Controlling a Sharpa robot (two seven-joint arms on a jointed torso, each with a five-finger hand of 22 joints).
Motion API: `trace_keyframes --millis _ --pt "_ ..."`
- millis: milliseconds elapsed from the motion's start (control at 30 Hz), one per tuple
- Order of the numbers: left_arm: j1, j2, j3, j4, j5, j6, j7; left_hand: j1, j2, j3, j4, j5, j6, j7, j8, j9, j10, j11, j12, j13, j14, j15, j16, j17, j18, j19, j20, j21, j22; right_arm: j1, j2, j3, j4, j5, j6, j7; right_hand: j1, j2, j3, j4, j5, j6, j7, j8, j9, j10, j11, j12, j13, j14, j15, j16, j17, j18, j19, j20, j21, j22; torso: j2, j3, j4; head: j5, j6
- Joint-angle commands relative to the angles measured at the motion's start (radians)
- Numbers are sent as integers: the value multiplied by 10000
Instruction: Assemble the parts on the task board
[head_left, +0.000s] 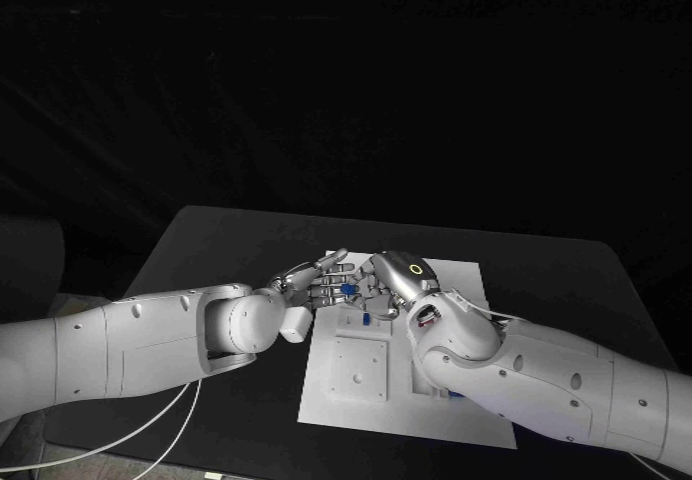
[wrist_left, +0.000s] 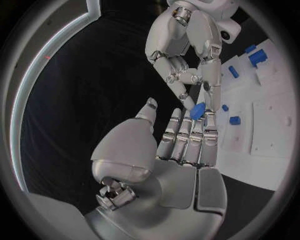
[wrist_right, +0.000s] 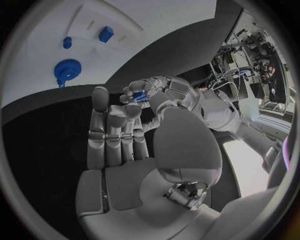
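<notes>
Both hands meet over the far left corner of the white task board (head_left: 433, 400). My right hand (head_left: 400, 282) pinches a small blue part (wrist_left: 197, 111) between two fingertips; the same blue part (head_left: 348, 290) shows between the hands in the head view. My left hand (head_left: 307, 283) lies with its fingers (wrist_left: 187, 135) stretched side by side, their tips touching the part from beneath, thumb held apart. In the right wrist view the part (wrist_right: 140, 96) sits just beyond my right hand's fingertips (wrist_right: 133, 111), against the left hand.
Several loose blue parts lie on the board: a block (wrist_left: 234, 120), a small piece (wrist_left: 225, 107) and a round piece (wrist_right: 67, 70). Black table (head_left: 216, 250) surrounds the board on every side.
</notes>
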Motion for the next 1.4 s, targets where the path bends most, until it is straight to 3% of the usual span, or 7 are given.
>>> trace_keyframes --millis 33,400,567,733,1167,1400 --pt "19 16 16 12 -126 183 131 60 -32 24 -41 -35 8 39 34 15 -60 -3 -13 -12 -46 -23 -20 -7 -94 -96 -3 -23 -7 -14 -7 -7 10 -24 159 41 -54 6 -66 -23 37 -55 -2 61 -6 -33 9 -18 -8 -66 11 -54 -13 54 58 25 -83 13 3 -1 0 2 4" --pt "19 31 16 30 -144 198 91 94 -17 51 -91 -34 19 35 34 15 -39 0 -11 -11 -24 -20 -17 -6 -103 -82 -13 -8 -3 -15 27 -6 -16 40 131 60 -95 74 -70 34 54 -28 -12 67 -1 -23 4 13 1 -55 10 -21 -6 57 79 27 -110 36 0 5 4 -17 -6" --pt "19 36 15 35 -354 205 47 97 -5 59 -115 -33 25 35 33 16 -26 -1 -9 -10 -13 -20 -18 -6 -106 -76 -19 -2 -2 -15 38 -6 -19 283 145 186 -268 273 182 292 135 111 -80 58 -8 62 -28 117 54 -13 -15 90 49 10 117 -1 -123 96 -1 -4 2 -29 -21" --pt "19 43 14 44 -600 187 27 74 -3 56 -130 -33 31 50 33 16 -50 10 -11 -12 -30 -9 -21 -8 -115 -85 -20 -4 -4 -15 45 -6 -27 446 122 254 -339 228 507 419 96 173 -101 60 -14 92 -40 163 74 0 -26 151 74 -28 132 -23 -149 175 4 -2 1 -30 -28" --pt "19 54 14 72 -725 216 -8 56 5 64 -172 -33 26 48 33 16 -76 12 -12 -13 -30 -10 -20 -8 -125 -92 -28 3 -1 -14 59 -5 -106 404 242 246 -139 248 742 224 -5 236 -107 60 -15 102 -46 208 101 0 -25 194 86 -26 144 -22 -188 296 -1 4 -6 -39 -32" --pt "20 52 14 79 -730 292 -46 21 8 58 -169 -33 10 66 30 14 -95 24 -13 -14 -42 2 -20 -8 -126 -92 -29 2 -3 -13 46 -5 -129 277 300 298 -142 337 921 155 162 386 -158 62 -10 187 -82 359 221 76 -36 346 167 -30 189 -30 -174 400 -2 3 -5 -61 -50"
